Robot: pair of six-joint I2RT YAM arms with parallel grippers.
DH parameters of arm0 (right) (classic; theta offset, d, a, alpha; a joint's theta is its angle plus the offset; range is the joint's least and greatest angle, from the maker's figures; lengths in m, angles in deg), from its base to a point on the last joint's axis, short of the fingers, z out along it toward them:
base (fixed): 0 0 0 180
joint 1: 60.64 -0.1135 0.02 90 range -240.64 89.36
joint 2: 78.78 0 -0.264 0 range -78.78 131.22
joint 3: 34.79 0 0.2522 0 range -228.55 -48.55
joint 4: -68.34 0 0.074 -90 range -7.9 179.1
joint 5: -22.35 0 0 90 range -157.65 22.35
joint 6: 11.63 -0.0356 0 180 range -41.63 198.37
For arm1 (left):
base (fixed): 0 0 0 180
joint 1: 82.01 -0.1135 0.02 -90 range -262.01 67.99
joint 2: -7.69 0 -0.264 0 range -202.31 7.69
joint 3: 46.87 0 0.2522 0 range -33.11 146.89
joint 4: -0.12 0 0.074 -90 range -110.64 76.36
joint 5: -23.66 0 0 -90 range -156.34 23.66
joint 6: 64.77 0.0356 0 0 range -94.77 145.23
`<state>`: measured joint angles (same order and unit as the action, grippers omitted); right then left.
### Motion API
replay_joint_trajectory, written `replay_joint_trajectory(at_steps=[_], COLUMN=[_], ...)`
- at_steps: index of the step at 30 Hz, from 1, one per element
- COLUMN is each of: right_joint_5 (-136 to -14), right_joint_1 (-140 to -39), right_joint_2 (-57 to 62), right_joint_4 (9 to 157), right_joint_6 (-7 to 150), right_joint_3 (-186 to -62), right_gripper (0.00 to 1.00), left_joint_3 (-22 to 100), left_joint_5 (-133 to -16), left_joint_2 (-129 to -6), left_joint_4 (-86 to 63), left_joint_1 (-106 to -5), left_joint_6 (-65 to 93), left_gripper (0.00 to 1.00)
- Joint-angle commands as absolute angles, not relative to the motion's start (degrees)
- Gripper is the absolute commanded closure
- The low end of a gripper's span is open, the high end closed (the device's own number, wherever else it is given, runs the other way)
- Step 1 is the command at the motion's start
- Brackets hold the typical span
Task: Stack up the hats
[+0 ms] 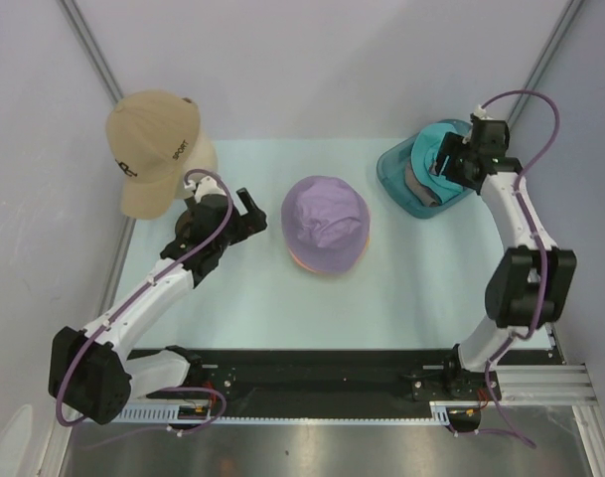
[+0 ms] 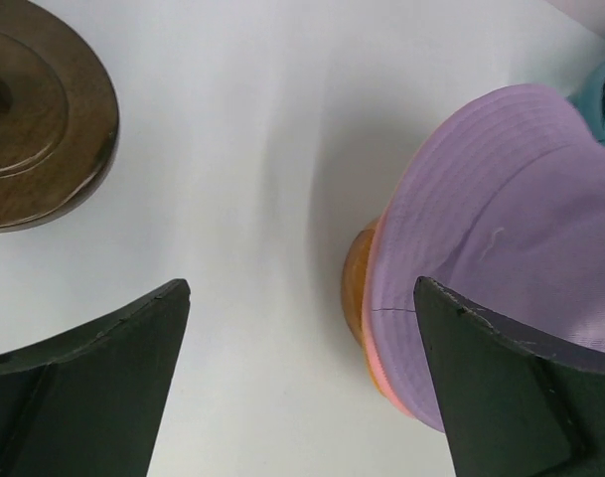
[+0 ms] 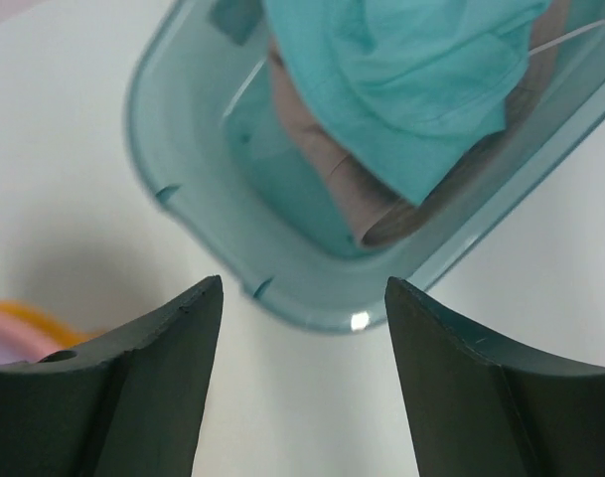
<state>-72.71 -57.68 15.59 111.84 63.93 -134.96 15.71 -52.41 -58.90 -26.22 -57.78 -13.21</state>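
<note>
Hovering with both grippers spread, I hold nothing in either one. My left gripper (image 1: 249, 211) sits left of centre in the overhead view, its jaws wide apart and empty, just beside the stack of hats in the middle of the pale table (image 1: 252, 288). The lilac hat (image 1: 327, 225) lies on top of that stack. In my left wrist view, at the right of the frame, a pink hat (image 2: 383, 376) shows as a thin edge under the lilac brim, and a yellow-orange hat (image 2: 359, 288) peeks out beneath it. None of the three touches my fingers.

My right gripper (image 1: 449, 164) hangs over the clear teal plastic tub (image 3: 173, 149) in the upper right of the overhead view, jaws parted with only bare table and the tub's near rim between them. Inside the tub a teal hat (image 3: 411, 79) lies crumpled over a grey-taupe hat (image 3: 372, 199), both well apart from the centre stack.

In the upper left of the overhead view a tan baseball cap (image 1: 148, 139) sits on a cream mannequin head (image 1: 202, 157). A round dark wooden base (image 2: 34, 109) fills the upper left corner of my left wrist view.
</note>
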Motion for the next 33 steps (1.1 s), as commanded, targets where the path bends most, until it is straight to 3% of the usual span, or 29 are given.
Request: replay_joint_trajectory(at_steps=[1, 13, 24, 30, 33], right_joint_5=[-63.97, -58.15, -59.21, -61.13, -64.64], right_joint_1=[-58.0, -59.41, -58.71, -57.31, -56.08], right_joint_2=[25.36, 54.35, 59.13, 59.82, 61.14], right_joint_4=[106.36, 115.57, 119.46, 117.44, 116.46], right_joint_6=[66.59, 70.38, 66.86, 67.21, 67.56], right_joint_3=[-142.75, -173.68, -174.06, -173.88, -175.19], right_gripper=[0.31, 0.36, 0.4, 0.57, 0.74], left_joint_3=[14.44, 16.81, 22.18, 22.27, 22.35], left_joint_5=[-48.94, -47.62, -46.83, -46.83, -46.75], left_joint_2=[-57.62, -61.57, -65.35, -64.82, -64.21], left_joint_4=[-26.56, -26.82, -27.61, -27.7, -28.23], left_joint_1=[-58.01, -58.01, -58.01, -58.01, -58.01], left_joint_6=[-10.37, -11.16, -9.93, -10.02, -9.66], left_gripper=[0.0, 0.0, 0.0, 0.0, 0.0])
